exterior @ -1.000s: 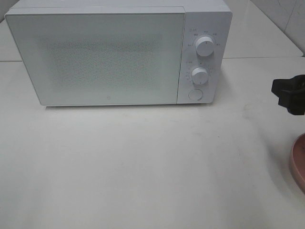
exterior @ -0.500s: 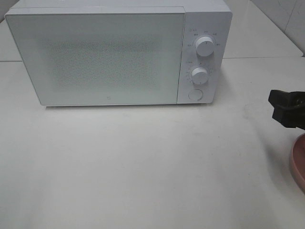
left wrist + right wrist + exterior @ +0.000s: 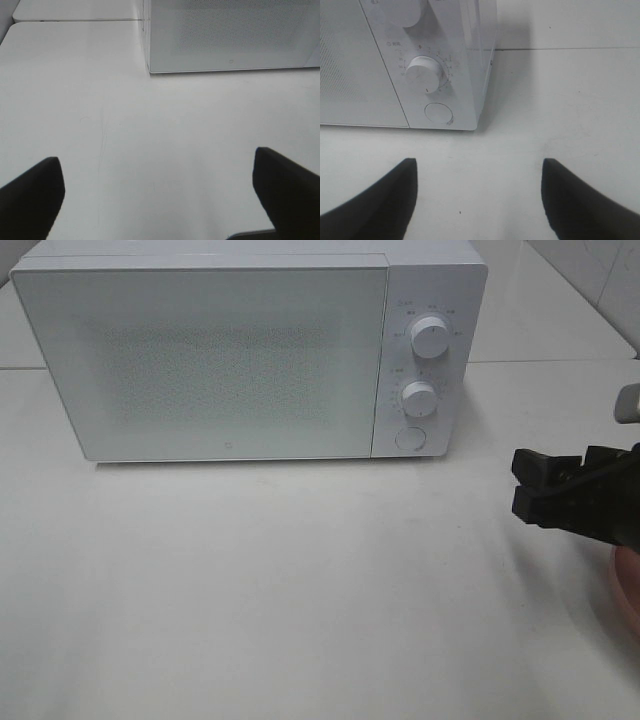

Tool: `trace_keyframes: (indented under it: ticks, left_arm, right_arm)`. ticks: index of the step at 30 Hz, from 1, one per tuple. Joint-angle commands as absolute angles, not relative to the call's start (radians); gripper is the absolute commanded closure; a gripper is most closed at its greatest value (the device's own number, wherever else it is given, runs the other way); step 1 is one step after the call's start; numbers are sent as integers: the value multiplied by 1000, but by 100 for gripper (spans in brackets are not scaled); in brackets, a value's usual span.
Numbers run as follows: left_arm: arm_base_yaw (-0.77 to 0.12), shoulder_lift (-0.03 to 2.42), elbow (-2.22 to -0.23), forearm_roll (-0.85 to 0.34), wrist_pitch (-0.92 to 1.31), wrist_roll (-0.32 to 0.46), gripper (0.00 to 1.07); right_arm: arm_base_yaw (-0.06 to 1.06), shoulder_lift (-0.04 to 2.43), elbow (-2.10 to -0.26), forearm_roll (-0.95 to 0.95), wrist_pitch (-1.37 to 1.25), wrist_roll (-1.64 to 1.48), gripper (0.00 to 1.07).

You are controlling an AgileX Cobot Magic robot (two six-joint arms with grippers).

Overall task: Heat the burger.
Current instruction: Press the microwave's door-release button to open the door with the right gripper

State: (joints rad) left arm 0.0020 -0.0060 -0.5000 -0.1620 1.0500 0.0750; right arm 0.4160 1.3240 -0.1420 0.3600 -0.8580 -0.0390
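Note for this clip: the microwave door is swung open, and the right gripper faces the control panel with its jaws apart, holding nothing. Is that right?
Not quite. The microwave door is shut, flush with the control panel, as the exterior high view shows. The rest stands: the right gripper faces the panel with its jaws apart and nothing between them.

Nothing legible. The microwave [image 3: 230,360] door has a tiny round logo [image 3: 223,449] at its bottom edge, unreadable. Upper knob [image 3: 430,337] and lower knob [image 3: 419,398] have small printed scale marks and characters around them, too blurred to read in any view.
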Motion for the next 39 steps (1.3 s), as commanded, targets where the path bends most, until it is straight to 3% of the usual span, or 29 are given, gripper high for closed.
trace_keyframes:
  ticks: [1,12,17,32,39]
  left_arm:
    - [3,-30,-498,-162,1037,74,12]
    - [3,-30,-498,-162,1037,74,12]
    - [3,-30,-498,-162,1037,74,12]
    - [3,-30,-498,-162,1037,74,12]
    - [3,-30,-498,-162,1037,74,12]
  right_arm:
    - [537,1401,-143,528,-982,-137,39]
    - [803,1598,-238,905,-1137,-231,39]
    - [860,1657,-304,934,-1144,-293,39]
    - [868,1709,-368,932,-1144,-274,39]
    - [868,1712,-368,932,-1143,92,41]
